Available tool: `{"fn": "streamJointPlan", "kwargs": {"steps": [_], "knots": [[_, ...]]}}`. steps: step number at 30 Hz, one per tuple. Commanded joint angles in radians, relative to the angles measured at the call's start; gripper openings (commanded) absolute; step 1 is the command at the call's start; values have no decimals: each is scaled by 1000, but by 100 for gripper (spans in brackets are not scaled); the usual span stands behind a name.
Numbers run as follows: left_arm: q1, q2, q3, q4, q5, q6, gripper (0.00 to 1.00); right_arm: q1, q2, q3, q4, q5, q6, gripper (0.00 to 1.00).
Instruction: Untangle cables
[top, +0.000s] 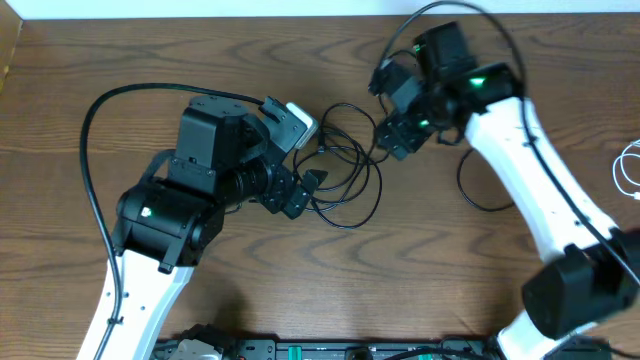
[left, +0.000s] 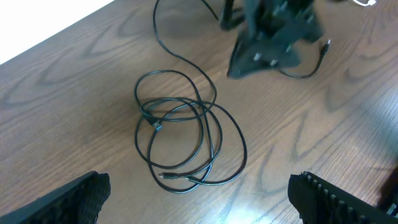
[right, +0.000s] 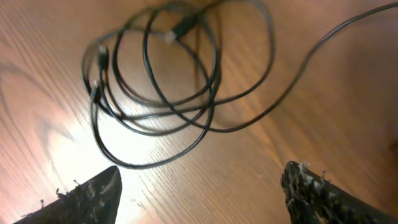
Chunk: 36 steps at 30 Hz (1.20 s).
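So the black cable tangle (top: 345, 170) is sitting out in the middle of the wooden worktop (top: 300, 50), right between the two arms. It looks like one thin cord thrown into several overlapping loops, lying flat on the wood. In the left wrist view you can pick out a small plug end (left: 166, 177) at the near edge of the loops, and a little connector (left: 155, 125) where strands cross on the left side. One strand leaves the pile and arcs away toward the right arm.

The left tool (left: 199, 183) is spread wide with nothing in it. Its two ridged fingers (left: 81, 199) sit at the bottom corners of its own camera, and the tangle lies out in front, in line with the gap, not touched. The right tool (right: 202, 171) is spread too and also holds nothing. Its camera looks down on the same loops from the other side, a bit blurry, and the cord is clear of both fingertips.

There's also a second black cord (top: 468, 195) making a loose loop just beside the right arm, with a loose plug tip (left: 327, 43) showing in the left wrist view. Can't tell if it joins the main tangle. A white cable (top: 630, 170) sits at the right edge of the worktop, well apart from everything else.
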Motion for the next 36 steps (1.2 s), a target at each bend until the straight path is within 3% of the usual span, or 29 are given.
{"fn": "streamJointPlan", "kwargs": {"steps": [1, 7, 25, 30, 36], "knots": [[1, 12, -4, -3, 13, -9, 96, 18, 66, -23, -14, 60, -108, 80], [1, 23, -4, -3, 13, -5, 97, 42, 171, -33, 15, 68, -237, 83], [1, 23, -4, -4, 13, -5, 97, 142, 262, -34, 130, 64, -240, 87], [1, 23, -4, -4, 13, -5, 97, 145, 262, -34, 134, 64, -239, 80], [1, 23, -4, -4, 13, -5, 97, 145, 262, -58, 172, 23, -235, 81]]}}
